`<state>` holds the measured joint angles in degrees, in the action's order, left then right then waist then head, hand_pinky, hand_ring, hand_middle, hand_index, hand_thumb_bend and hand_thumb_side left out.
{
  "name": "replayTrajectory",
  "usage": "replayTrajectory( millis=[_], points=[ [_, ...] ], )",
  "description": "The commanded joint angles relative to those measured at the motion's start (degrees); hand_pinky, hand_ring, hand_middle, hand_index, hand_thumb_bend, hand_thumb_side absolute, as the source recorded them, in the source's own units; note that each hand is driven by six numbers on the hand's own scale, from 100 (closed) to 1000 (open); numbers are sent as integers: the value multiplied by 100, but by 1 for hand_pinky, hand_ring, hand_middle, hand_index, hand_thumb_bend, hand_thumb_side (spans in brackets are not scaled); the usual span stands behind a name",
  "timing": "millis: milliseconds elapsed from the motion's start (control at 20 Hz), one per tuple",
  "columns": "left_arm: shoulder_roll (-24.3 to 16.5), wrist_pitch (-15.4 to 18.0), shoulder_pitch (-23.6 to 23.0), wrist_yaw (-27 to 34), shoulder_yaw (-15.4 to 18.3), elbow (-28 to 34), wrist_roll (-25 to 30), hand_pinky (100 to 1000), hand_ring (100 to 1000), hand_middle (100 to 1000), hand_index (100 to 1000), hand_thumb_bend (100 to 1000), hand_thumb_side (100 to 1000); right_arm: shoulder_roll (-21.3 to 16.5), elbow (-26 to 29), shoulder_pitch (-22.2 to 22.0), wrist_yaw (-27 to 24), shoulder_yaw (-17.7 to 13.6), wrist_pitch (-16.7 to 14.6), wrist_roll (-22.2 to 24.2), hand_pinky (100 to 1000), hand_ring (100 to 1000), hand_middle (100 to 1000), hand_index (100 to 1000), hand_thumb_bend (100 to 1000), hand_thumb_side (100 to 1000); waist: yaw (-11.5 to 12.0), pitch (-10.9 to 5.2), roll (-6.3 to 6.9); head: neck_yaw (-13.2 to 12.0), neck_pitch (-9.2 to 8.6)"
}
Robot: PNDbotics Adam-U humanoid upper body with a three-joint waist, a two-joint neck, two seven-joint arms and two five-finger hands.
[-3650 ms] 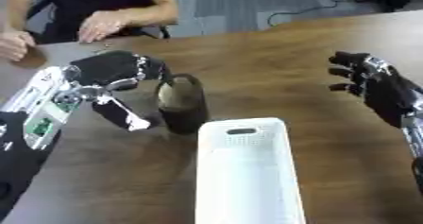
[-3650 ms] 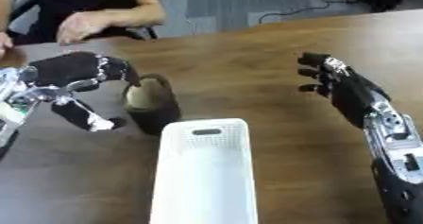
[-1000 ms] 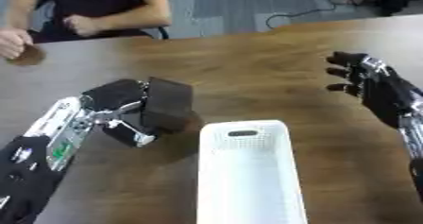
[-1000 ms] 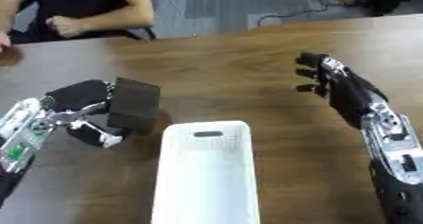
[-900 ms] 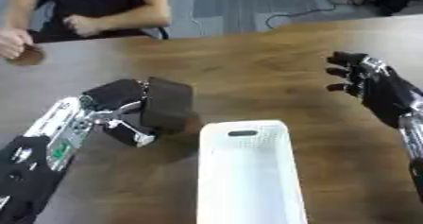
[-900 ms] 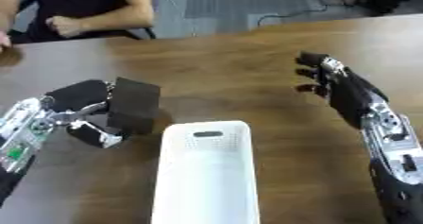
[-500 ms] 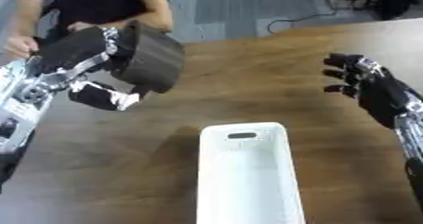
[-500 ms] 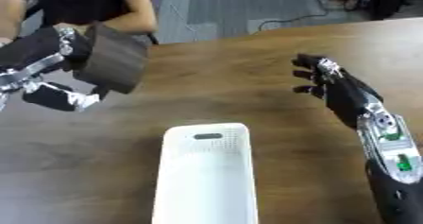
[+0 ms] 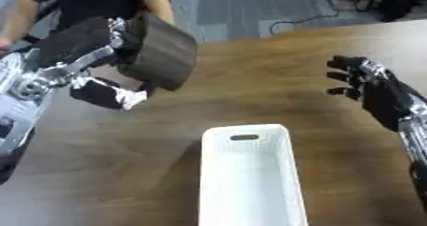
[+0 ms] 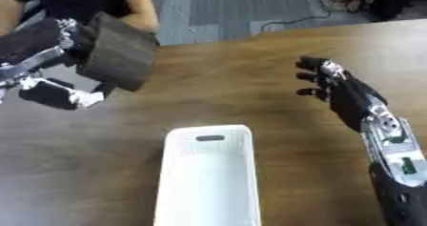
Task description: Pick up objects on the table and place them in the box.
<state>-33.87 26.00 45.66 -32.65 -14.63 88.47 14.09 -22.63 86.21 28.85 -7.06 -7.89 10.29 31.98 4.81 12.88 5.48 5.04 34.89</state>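
Left hand has its fingers curled round a dark brown, cylindrical, matte object, held in the air above the bench's left side. White oblong box sits at the near edge. Right hand hovers, fingers spread.

At the left of the frame the left hand shows black finger shells over silver links with a white-tipped thumb on a silver forearm, while the right hand at the right is black with silver knuckle joints and a grey, green-marked wrist plate.
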Motion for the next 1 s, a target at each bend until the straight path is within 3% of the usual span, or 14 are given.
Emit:
replayTrajectory(
  millis=[50, 400, 1000],
  points=[
    [-68, 55, 221, 95, -68, 149, 129, 100, 100, 123, 330, 100, 308, -52, 69, 52, -1, -37, 3, -20, 837, 978, 980, 1000, 100, 1000, 12, -139, -6, 41, -95],
    [708, 478, 802, 392, -845, 307, 823, 100, 100, 122, 328, 100, 306, -18, 49, 128, 23, 31, -16, 44, 837, 978, 979, 1000, 100, 1000, -111, -108, -11, -92, -109],
    [886, 476, 777, 686, -968, 380, 1070, 100, 100, 119, 324, 100, 306, -9, 36, 147, 34, 34, -33, 58, 838, 978, 978, 1000, 100, 1000, -114, -90, -18, -73, -107]
  ],
)
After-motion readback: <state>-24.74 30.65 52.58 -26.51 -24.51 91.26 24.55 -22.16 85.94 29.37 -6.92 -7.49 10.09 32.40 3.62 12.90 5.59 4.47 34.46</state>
